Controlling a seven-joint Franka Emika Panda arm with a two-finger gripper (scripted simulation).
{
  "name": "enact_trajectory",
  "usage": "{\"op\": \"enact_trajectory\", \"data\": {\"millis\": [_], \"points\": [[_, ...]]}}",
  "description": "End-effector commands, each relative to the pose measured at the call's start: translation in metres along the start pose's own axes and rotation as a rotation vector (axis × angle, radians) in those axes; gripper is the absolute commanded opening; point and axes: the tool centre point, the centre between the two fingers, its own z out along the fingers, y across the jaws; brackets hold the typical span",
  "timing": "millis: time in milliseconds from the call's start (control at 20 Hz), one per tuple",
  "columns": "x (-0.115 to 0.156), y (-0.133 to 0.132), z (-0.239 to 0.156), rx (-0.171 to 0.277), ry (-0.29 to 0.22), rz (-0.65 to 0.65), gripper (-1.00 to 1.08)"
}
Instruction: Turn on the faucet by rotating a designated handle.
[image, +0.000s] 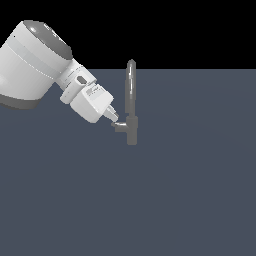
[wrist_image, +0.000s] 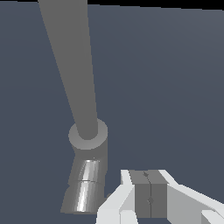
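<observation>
The faucet (image: 131, 100) is a slim grey tap with a tall straight spout on a short base. In the wrist view its spout (wrist_image: 72, 65) rises from the round base (wrist_image: 88, 136). The handle (image: 120, 125) juts from the base toward the exterior view's left. The wrist view shows it as a shiny stub (wrist_image: 85, 186). My gripper (image: 114, 117) reaches down from the upper left, its tips right at the handle's outer end. In the wrist view the gripper (wrist_image: 150, 194) is shut, pads pressed together with nothing between them, close beside the stub. I cannot tell whether they touch.
The faucet stands on a flat dark blue-grey surface (image: 190, 190). My white arm (image: 35, 62) fills the exterior view's upper left.
</observation>
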Motion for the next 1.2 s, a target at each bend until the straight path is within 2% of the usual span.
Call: {"op": "enact_trajectory", "data": {"millis": [0,350,400,450,1000,1050,1100,1150], "points": [[-0.012,0.009,0.010,-0.008,0.002,-0.009,-1.00],[-0.037,0.027,0.032,-0.015,0.000,-0.013,-1.00],[-0.037,0.027,0.032,-0.015,0.000,-0.013,-1.00],[-0.025,0.019,0.024,0.002,0.004,0.000,-1.00],[-0.072,0.012,0.068,-0.015,-0.001,-0.014,-1.00],[-0.072,0.012,0.068,-0.015,-0.001,-0.014,-1.00],[-0.048,0.005,0.050,0.014,0.008,0.020,-1.00],[-0.051,0.002,0.052,0.012,0.008,0.018,-1.00]]}}
